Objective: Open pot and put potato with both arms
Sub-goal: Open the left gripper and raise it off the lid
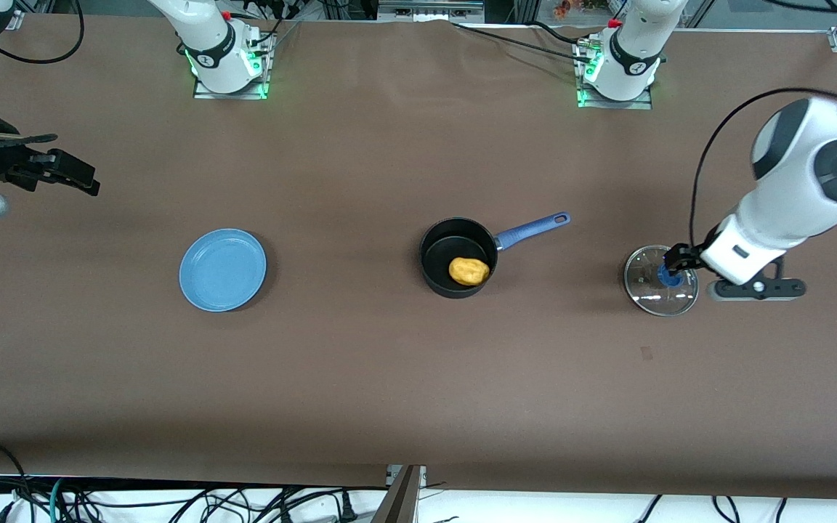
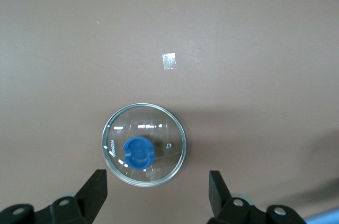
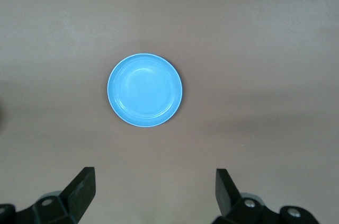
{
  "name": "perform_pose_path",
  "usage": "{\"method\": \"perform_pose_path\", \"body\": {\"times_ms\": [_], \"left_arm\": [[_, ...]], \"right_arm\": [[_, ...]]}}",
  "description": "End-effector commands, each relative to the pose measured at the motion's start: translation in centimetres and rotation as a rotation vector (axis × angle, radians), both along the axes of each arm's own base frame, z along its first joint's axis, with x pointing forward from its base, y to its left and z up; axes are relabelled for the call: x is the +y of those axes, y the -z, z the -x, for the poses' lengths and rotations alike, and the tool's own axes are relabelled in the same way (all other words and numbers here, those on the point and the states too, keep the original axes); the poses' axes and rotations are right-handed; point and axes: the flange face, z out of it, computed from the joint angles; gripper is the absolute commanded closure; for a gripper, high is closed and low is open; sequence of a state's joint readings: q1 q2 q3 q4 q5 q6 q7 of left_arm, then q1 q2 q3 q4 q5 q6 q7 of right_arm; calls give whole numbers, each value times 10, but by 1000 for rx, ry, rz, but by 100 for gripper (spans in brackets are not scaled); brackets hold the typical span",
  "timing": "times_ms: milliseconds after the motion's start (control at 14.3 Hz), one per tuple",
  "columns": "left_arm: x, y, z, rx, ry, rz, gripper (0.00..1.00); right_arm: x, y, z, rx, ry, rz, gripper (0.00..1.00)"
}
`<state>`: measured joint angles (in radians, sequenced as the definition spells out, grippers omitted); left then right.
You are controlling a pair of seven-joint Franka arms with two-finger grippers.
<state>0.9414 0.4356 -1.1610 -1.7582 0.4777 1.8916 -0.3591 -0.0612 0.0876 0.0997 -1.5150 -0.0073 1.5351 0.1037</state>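
Left gripper up over the glass lid, fingers spread wide with the blue knob showing between and below them, nothing pinched. Lid flat on the table, well apart from the pot, toward the left arm's end of the table. Small pale scrap on the cloth near the lid.

Right gripper up in the air at the right arm's end, fingers likewise spread and empty, light-blue plate under its wrist camera. Plate bare, well apart from the pot toward the right arm's end. Right arm apparently waiting.

Pot in the middle of the table, uncovered, long blue handle angled away from the front camera toward the left arm's end. Potato inside the pot, lying on the black bottom slightly toward the front camera's side.

Judged from the layout: lid off, potato in, both named steps done. Nothing held by either arm. Little left, if anything: at most pulling the arms back; no sign in the task wording of a need to re-cover the pot.
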Motion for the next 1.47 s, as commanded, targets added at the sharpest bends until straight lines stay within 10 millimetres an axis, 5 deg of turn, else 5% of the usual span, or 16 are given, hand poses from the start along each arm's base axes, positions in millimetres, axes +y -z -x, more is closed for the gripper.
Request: {"method": "perform_pose_path", "body": {"times_ms": [0, 140, 490, 700, 1330, 1400], "left_arm": [[23, -65, 3, 25, 42, 44, 14], [34, -113, 7, 53, 31, 47, 14], [34, -175, 20, 58, 20, 60, 5], [28, -236, 37, 52, 24, 74, 3], [36, -243, 37, 55, -85, 45, 0], [38, -256, 38, 40, -108, 41, 0]], "right_arm": [[4, -5, -2, -4, -14, -6, 0], [7, -5, -2, -4, -20, -7, 0], [6, -5, -2, -4, -16, -7, 0], [5, -4, -2, -3, -14, -7, 0], [6, -5, -1, 2, -11, -8, 0], [6, -5, -1, 2, -10, -7, 0]]}}
